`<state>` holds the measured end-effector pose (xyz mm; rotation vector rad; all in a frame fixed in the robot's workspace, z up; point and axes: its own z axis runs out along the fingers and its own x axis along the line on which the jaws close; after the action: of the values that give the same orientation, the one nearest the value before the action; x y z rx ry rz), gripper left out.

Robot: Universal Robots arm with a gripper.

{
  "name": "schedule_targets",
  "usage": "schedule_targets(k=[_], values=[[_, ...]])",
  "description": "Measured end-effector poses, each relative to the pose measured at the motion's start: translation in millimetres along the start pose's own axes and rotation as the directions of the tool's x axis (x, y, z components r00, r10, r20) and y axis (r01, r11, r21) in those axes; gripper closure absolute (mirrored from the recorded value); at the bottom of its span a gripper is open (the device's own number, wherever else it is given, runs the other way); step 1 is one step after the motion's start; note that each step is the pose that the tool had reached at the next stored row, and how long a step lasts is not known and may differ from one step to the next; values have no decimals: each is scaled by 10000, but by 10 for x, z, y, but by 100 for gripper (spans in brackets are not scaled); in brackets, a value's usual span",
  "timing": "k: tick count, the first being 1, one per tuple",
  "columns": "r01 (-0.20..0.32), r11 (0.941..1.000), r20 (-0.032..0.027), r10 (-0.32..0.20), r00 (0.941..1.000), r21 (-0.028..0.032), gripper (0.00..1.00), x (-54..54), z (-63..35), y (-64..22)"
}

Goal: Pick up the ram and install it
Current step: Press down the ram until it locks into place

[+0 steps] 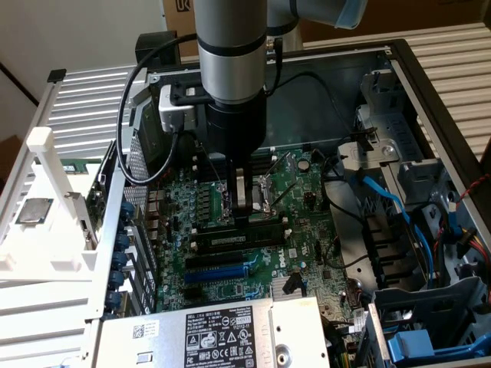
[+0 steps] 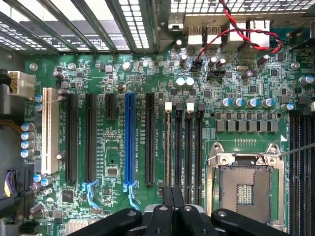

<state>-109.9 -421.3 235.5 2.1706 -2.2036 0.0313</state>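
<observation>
The gripper [image 1: 247, 218] hangs straight down over the middle of the motherboard [image 1: 307, 257]. Its fingers [image 2: 172, 199] are pressed together with nothing pinched between them. The ram [image 1: 230, 240] lies directly below the fingertips, slightly toward the edge of the board where the blue expansion slot [image 1: 219, 270] is. It stands on its long edge in a black memory slot, between the processor socket [image 2: 243, 187] and the blue slot. Whether the fingertips touch its upper edge cannot be told. The long axis of the ram runs parallel to the blue slot, from the exterior view's left to its right, and its label side faces the blue slot.
</observation>
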Motion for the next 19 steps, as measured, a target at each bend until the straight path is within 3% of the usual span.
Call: schedule_targets(k=[19], values=[[-2, 10000, -28, 2, 10000, -1, 90, -2, 47, 0]])
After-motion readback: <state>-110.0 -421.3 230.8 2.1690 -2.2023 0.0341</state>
